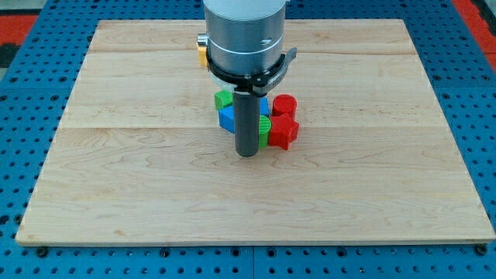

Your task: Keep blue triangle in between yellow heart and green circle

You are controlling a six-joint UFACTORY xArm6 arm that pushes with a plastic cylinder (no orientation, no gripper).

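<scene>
1. Camera view: a pale wooden bench with visible plank grain lies on a blue pegboard.
2. There is no hand; the arm ends in a dark rod, and my tip sits at the view's bottom edge of a tight block cluster.
3. Blue block, shape unclear, touches the rod's left; green blocks and red blocks crowd it.
4. A yellow block peeks behind the arm housing.

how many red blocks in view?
2, touching, right of my tip: a red block above, another red block below. The rod may hide more.
</scene>
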